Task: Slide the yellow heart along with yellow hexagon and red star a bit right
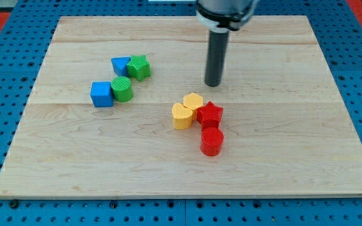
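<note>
A yellow heart point(193, 102) and a yellow hexagon point(182, 116) sit touching near the board's middle. A red star point(210, 114) touches them on the right. A red cylinder point(212, 141) stands just below the star. My tip point(213, 83) rests on the board above and slightly right of the yellow heart, a short gap away from all three blocks.
A blue triangle point(120, 65) and a green star point(139, 67) sit at upper left. A blue cube point(102, 94) and a green cylinder point(122, 90) lie just below them. The wooden board point(294, 157) lies on a blue pegboard.
</note>
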